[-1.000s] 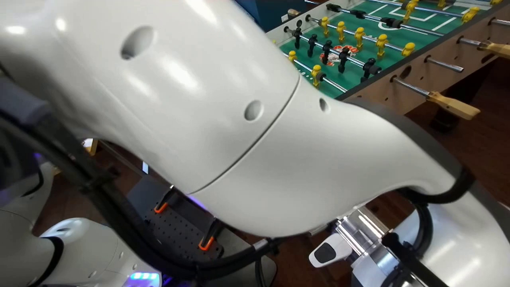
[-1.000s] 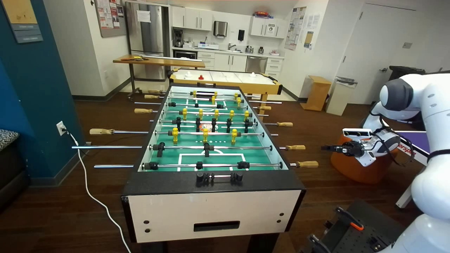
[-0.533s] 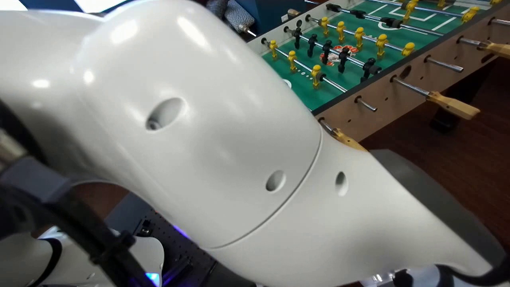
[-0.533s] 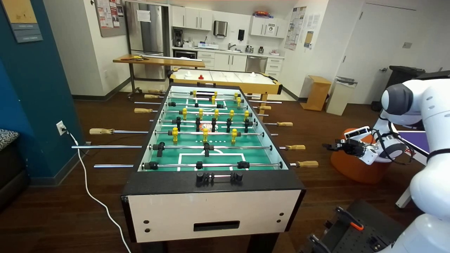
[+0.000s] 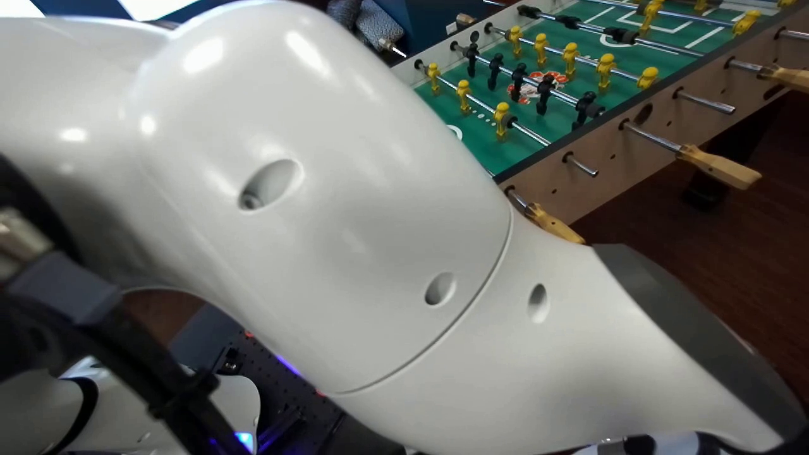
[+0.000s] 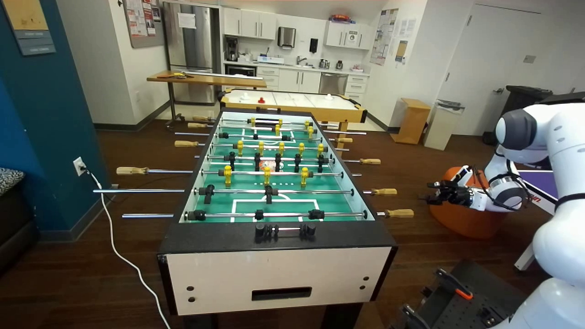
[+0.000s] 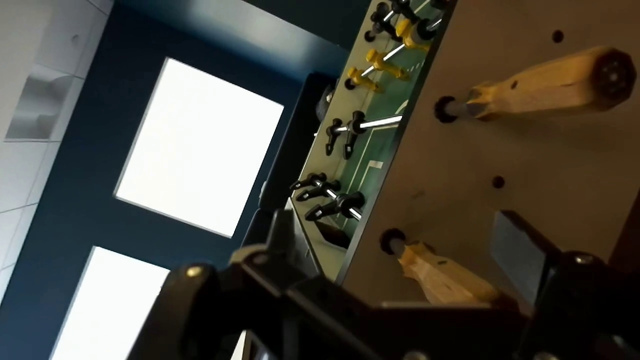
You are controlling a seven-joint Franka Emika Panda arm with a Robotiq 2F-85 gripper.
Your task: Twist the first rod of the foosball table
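Note:
The foosball table (image 6: 279, 237) has a green field, light wood sides and metal rods with tan handles. The handle of the end rod (image 6: 399, 213) sticks out toward my arm. In the wrist view this handle (image 7: 440, 280) appears between my fingers, its lower part hidden by the gripper body. The end rod carries black players (image 7: 345, 202). My gripper (image 7: 400, 240) is open and holds nothing. In an exterior view my gripper (image 6: 432, 193) hangs a little right of the handle and apart from it. The arm hides the end rod in an exterior view with the arm close up.
A second rod handle (image 7: 550, 85) sticks out beside the first; it also shows in an exterior view (image 6: 384, 192). An orange stool (image 6: 457, 224) stands behind my gripper. A dark perforated base (image 6: 480, 292) with clamps sits below my arm. A purple table (image 6: 539, 183) is at the right.
My gripper has rolled about its length and sits slightly lower, so both fingers now show apart. The arm has shifted down in the close exterior view. The table's rods look unmoved.

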